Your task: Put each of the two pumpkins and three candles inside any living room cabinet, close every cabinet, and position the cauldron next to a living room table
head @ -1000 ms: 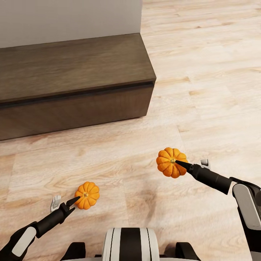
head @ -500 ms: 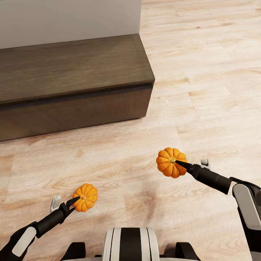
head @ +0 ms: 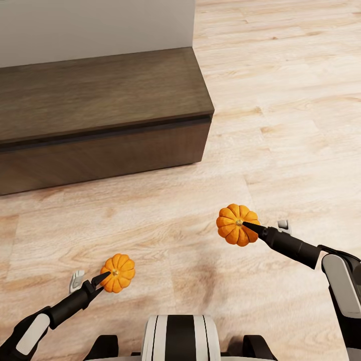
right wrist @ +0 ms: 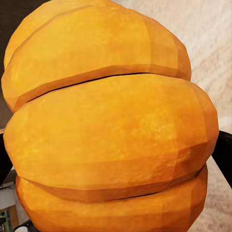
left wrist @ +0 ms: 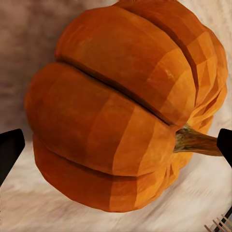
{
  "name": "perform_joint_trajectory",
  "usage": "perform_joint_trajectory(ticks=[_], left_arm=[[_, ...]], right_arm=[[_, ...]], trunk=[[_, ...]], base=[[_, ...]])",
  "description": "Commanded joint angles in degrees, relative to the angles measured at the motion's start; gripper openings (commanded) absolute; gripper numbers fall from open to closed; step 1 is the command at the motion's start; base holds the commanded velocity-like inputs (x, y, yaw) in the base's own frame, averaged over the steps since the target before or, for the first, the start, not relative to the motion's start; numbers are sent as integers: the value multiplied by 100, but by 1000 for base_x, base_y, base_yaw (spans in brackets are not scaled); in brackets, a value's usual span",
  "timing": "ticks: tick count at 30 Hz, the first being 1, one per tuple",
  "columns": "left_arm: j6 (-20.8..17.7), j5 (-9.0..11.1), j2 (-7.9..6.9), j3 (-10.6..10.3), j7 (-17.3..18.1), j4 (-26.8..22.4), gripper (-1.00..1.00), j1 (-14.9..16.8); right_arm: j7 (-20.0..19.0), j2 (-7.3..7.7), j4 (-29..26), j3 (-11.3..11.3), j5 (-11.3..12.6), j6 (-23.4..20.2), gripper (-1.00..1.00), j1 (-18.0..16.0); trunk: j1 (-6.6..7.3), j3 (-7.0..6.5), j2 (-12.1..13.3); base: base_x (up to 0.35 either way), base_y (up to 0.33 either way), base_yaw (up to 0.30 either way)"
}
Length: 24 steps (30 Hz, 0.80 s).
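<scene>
One orange ribbed pumpkin is held above the wood floor and another rests on it, in front of the low dark-brown cabinet (head: 105,145), whose front is closed. My left gripper (head: 107,278) is open around the left pumpkin (head: 120,268); up close that pumpkin (left wrist: 111,121) sits between the dark fingertips (left wrist: 9,150), its stem pointing sideways. My right gripper (head: 246,227) is shut on the right pumpkin (head: 233,223), and in the right wrist view this pumpkin (right wrist: 106,125) bulges between the fingertips (right wrist: 223,154). The candles, cauldron and table are out of view.
A pale wall (head: 95,27) rises behind the cabinet. Open wood floor (head: 291,100) stretches to the right of the cabinet's end and between the cabinet and my base (head: 179,338).
The left pumpkin has shifted slightly down and back toward me. The view has nudged a little; the right arm and its pumpkin look unchanged.
</scene>
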<state>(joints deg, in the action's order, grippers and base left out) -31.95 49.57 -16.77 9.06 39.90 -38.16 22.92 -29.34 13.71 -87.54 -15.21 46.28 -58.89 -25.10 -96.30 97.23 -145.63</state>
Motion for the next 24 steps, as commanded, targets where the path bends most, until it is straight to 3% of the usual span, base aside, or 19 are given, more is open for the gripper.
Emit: perform_joint_trajectory(ticks=[1,16,24], left_arm=[[-41,29,0,8,7,3,100,2],[-33,26,5,19,-25,15,100,2],[42,35,15,8,-534,121,100,2]], right_arm=[[-46,0,0,-8,-31,-26,-100,-3],[-46,0,0,-10,-31,-26,-100,-3],[-46,0,0,-14,-31,-26,-100,-3]], trunk=[[1,3,-1],[1,3,-1],[1,3,-1]], base=[[0,0,0],[0,0,0],[0,0,0]])
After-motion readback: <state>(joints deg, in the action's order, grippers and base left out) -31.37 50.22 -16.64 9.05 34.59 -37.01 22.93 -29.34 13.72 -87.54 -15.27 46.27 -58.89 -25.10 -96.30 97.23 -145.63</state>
